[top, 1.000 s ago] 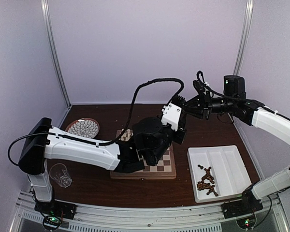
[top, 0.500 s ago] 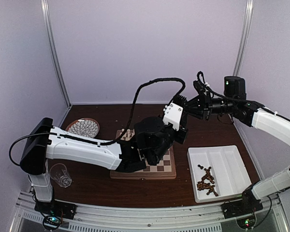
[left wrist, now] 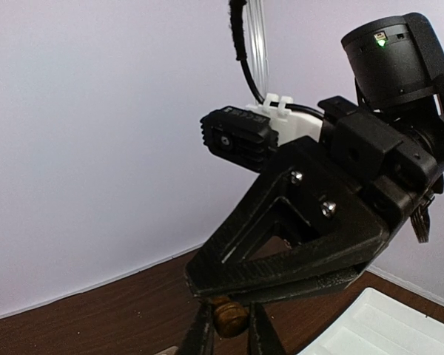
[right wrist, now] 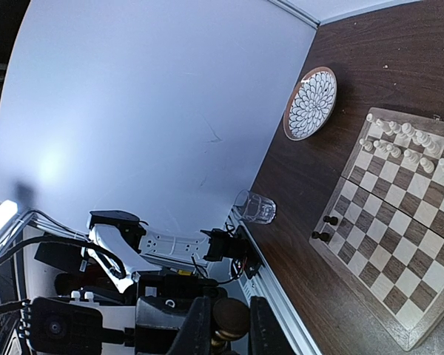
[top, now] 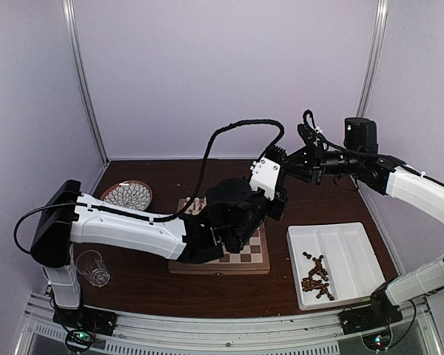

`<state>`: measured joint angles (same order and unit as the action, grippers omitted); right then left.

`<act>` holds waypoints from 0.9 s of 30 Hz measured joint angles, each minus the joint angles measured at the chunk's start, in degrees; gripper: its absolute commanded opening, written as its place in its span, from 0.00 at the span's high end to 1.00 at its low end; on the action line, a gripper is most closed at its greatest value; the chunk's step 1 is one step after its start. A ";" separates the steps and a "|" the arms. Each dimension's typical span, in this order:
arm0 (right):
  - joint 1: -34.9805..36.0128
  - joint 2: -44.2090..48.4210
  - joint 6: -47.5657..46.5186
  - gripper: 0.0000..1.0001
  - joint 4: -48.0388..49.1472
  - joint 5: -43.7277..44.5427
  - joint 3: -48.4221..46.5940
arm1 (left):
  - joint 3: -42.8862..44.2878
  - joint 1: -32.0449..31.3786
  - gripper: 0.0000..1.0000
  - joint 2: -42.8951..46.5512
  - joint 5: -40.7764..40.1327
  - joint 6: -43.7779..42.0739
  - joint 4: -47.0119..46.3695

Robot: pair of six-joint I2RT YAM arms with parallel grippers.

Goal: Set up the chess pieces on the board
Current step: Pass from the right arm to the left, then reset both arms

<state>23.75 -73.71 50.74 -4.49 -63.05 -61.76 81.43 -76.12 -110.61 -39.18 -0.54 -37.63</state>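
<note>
The two grippers meet in the air above the far right corner of the board [top: 253, 260]. My left gripper [left wrist: 229, 334] is shut on a dark brown chess piece [left wrist: 230, 316]. In the top view it [top: 275, 186] sits just below my right gripper [top: 286, 161]. My right gripper [right wrist: 229, 330] is also shut on a dark brown piece [right wrist: 230, 316], with the left gripper's black body right behind it. In the right wrist view the board [right wrist: 399, 229] holds two rows of white pieces [right wrist: 408, 151] and two dark pieces [right wrist: 325, 228] near one edge.
A white divided tray [top: 348, 240] right of the board holds several dark pieces [top: 317, 278]. A patterned plate [top: 127, 196] lies at the far left and a clear glass [top: 93, 266] at the near left. The left arm lies across the board.
The left wrist has crept slightly up and right towards the right gripper. Its gripper has closed further.
</note>
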 measured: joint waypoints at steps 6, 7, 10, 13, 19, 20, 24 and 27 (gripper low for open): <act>-1.77 0.02 -1.68 0.60 -0.83 -0.63 -0.11 | 0.00 0.07 0.93 0.15 0.94 0.00 0.98; -2.62 0.04 -1.84 0.57 -1.44 -0.74 -0.28 | 0.00 0.11 0.93 0.35 1.16 0.17 1.84; -6.99 0.33 -5.73 0.50 -5.27 -1.51 -1.64 | -0.04 0.57 0.93 1.84 3.02 1.64 6.71; -12.46 1.92 -11.13 0.47 -9.84 -1.81 -2.29 | -0.04 1.99 0.92 4.98 5.86 4.44 14.21; -19.15 4.35 -35.56 0.44 -26.43 -0.09 -4.85 | 6.45 8.04 0.92 8.39 16.68 11.56 36.61; -19.43 4.83 -39.93 0.44 -28.85 1.07 -4.59 | 7.91 9.09 0.92 8.39 19.26 12.79 40.44; -19.78 7.96 -51.58 0.45 -31.95 6.14 1.16 | 12.37 12.24 0.92 7.72 29.59 18.01 53.35; -19.89 9.33 -56.13 0.45 -33.14 8.48 5.64 | 14.58 13.92 0.92 5.84 38.12 22.67 60.00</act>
<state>3.86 -64.38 -5.39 -37.63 -54.57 -56.12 96.01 -62.19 -104.77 -1.06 22.13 22.37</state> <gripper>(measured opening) 0.554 0.129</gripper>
